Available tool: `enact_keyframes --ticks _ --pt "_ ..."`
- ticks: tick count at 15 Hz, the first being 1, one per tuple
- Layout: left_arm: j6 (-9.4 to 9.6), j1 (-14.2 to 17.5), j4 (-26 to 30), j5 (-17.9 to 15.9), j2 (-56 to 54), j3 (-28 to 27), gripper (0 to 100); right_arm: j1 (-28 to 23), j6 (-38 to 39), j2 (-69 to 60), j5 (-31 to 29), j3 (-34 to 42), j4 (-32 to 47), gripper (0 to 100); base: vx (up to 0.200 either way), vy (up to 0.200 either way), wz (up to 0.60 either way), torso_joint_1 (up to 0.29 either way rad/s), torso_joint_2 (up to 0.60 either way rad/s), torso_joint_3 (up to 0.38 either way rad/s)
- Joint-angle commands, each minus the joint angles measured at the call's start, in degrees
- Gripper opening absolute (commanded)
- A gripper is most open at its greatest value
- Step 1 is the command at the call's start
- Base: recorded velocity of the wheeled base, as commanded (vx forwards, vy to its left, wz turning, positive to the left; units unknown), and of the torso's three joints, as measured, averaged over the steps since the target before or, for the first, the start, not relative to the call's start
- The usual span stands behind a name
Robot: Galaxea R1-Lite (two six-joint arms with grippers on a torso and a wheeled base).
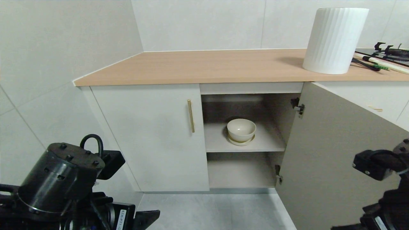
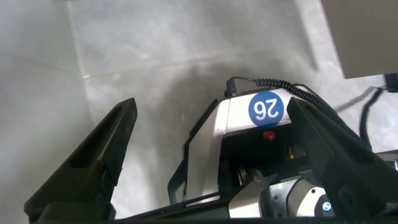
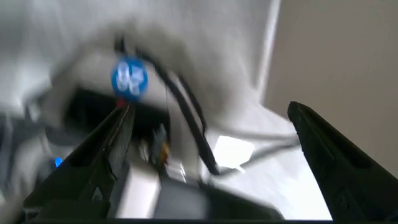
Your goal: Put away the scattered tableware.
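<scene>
Bowl (image 1: 241, 128) sits on a plate (image 1: 234, 142) (middle cabinet shelf (image 1: 271, 140)); left gripper (image 2: 212, 104) gapes empty, right gripper (image 3: 210, 109) seemingly likewise.

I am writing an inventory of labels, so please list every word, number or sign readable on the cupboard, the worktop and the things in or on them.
None can be read.
The bowl, the saucer under it, the closed door, the open door, the worktop and the white ribbed container are plain.
The tools at the worktop's right end are too small to tell.
</scene>
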Motion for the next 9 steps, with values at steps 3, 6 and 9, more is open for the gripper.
enact_keyframes --ticks 3,6,9 --pt "-0.01 0.0 0.0 0.1 0.2 0.0 100 4.2 -5.6 -10.3 -0.2 -3.4 14.1 100 0.0 -0.2 0.0 -0.002 0.0 0.005" --pt "-0.01 0.0 0.0 0.1 0.1 0.0 100 4.2 -8.2 -12.8 -0.6 -4.2 20.4 100 0.0 -0.067 0.0 -0.001 0.0 0.002" --pt "-0.01 0.0 0.0 0.1 0.1 0.0 100 2.6 -9.0 -13.2 -5.1 -3.9 21.2 100 0.0 0.0 0.0 0.0 0.0 0.0"
